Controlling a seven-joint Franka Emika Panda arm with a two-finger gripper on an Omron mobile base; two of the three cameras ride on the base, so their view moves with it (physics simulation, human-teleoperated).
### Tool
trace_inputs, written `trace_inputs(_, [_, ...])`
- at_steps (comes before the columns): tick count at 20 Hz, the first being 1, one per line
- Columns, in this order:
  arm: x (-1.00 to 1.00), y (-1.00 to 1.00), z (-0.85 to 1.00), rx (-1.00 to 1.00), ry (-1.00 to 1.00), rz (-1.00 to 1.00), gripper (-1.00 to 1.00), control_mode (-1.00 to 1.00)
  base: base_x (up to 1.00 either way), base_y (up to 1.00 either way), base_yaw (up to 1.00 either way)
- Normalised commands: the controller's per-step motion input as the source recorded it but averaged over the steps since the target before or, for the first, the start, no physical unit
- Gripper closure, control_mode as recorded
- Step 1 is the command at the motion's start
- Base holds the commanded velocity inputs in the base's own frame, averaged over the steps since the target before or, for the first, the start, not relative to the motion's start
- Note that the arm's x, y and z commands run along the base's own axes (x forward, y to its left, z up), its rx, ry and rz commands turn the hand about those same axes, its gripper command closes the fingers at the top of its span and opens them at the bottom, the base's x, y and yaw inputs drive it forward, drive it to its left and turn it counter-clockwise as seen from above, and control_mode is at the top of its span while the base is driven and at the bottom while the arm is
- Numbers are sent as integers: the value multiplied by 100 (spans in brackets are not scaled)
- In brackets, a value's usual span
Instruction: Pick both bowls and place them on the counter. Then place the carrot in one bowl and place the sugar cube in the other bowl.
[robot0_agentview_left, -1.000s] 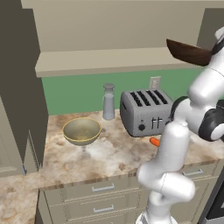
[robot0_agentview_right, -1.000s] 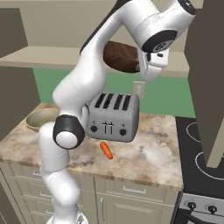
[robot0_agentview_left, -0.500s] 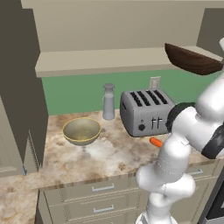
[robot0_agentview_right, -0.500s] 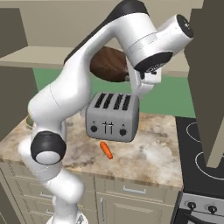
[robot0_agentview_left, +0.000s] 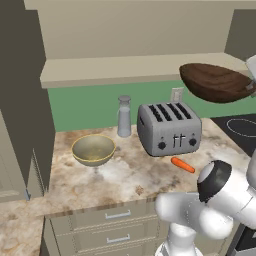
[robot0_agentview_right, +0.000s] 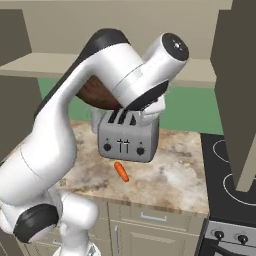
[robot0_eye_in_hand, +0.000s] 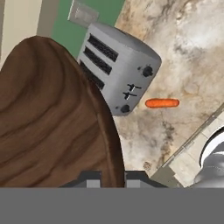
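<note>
two bowls (robot0_agentview_left: 218, 83) (robot0_agentview_left: 93, 149), one carrot (robot0_agentview_left: 182, 164), one toaster (robot0_agentview_left: 169, 128)

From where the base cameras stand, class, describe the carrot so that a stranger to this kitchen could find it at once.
Start at the mottled stone counter and find the silver toaster near its middle. Just in front of the toaster's knob side, the carrot lies flat on the stone. It is the only bright orange thing there, a slim tapered stick, far longer than the tiny tan sugar cube near the counter's front edge.
</note>
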Motion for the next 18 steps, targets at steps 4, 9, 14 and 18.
trace_inputs(4, [-27, 27, -39, -23, -9, -2, 100, -100, 0, 0, 0])
trace_inputs(9, [-10, 15, -49, -21, -10, -2, 100, -100, 0, 0, 0])
trace_inputs(14, [-2, -2, -38, -6, -5, -6, 100, -100, 0, 0, 0])
trace_inputs(18, [0, -9, -36, 0, 0, -10, 100, -100, 0, 0, 0])
